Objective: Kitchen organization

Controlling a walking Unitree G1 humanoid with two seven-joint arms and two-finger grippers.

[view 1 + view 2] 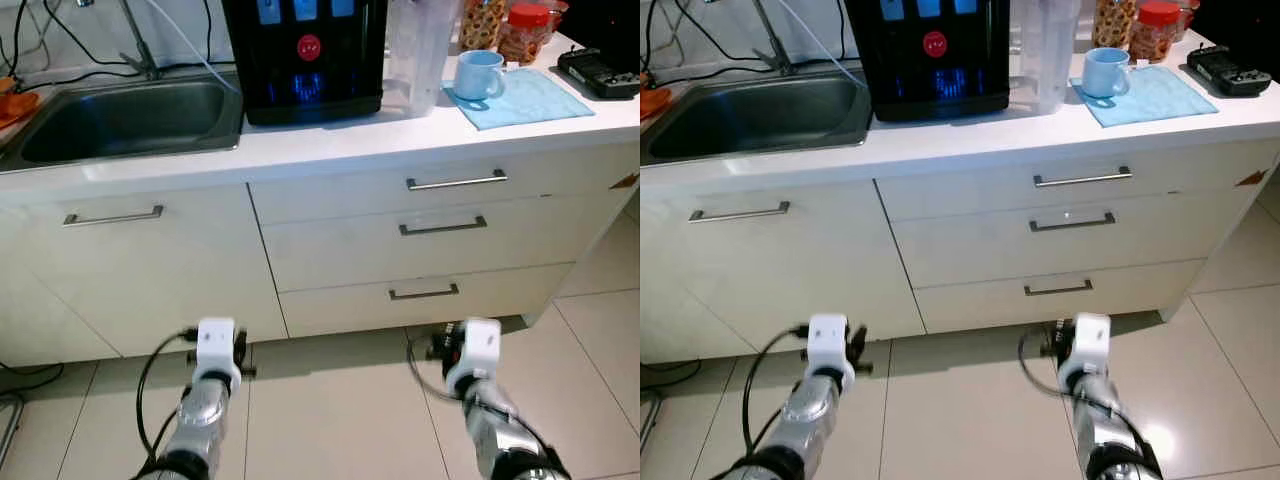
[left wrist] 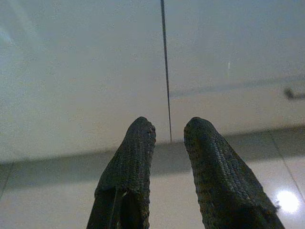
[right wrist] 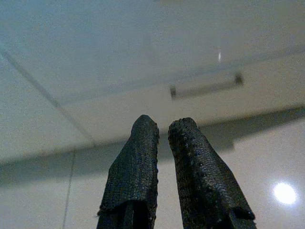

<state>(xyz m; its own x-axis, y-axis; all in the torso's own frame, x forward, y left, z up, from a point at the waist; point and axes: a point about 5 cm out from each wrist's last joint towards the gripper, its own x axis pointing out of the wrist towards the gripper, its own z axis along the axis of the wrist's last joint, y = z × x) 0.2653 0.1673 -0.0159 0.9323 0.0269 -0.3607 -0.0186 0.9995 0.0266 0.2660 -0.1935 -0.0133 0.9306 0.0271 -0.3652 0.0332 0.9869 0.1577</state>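
Left gripper [image 2: 169,131]: we see it low before the cabinet front, fingers slightly parted, holding nothing.
Right gripper [image 3: 163,129]: near the bottom drawer [image 1: 424,293], fingers nearly together, empty.
Counter [image 1: 330,140]: far; we note a black dispenser [image 1: 305,55], a blue mug [image 1: 477,74] on a blue cloth [image 1: 535,98], and a sink [image 1: 125,120] at left.
Writing: none we can read.

Both silver arms hang low and reach forward, side by side and well apart. The left tool [image 2: 169,143] holds nothing, its two black fingers [image 2: 128,167] parted by a small gap. The right tool [image 3: 163,138] holds nothing either, its fingers [image 3: 136,162] close together, a narrow slit between them.
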